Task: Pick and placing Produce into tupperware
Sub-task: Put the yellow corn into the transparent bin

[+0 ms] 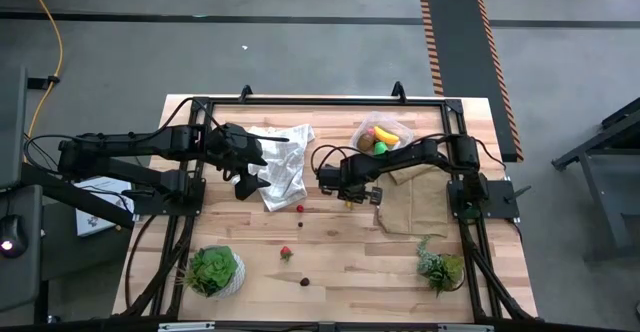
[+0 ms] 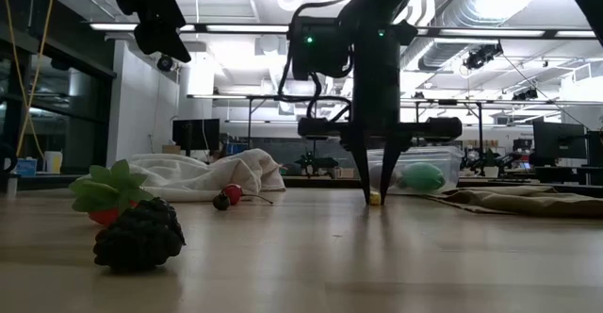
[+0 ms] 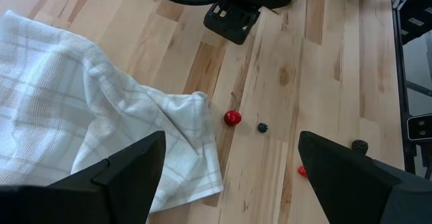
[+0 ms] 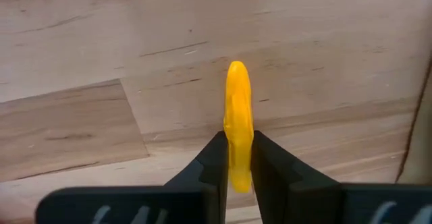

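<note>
Grasp step: right gripper [image 4: 236, 158] clamped on small yellow piece [image 4: 237, 116] at table level. Next: lift, carry to container [image 1: 382, 137]. Left gripper [image 3: 226, 177] spread wide, empty, above checked cloth [image 3: 81, 109].

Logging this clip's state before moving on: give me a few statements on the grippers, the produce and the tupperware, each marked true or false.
1. The right gripper is shut on the small orange-yellow piece. True.
2. The left gripper holds a berry. False: it is open and empty, above the white checked cloth.
3. The tupperware is empty. False: the yellow banana lies inside.
4. A red berry lies on the table beside the cloth. True.
</note>
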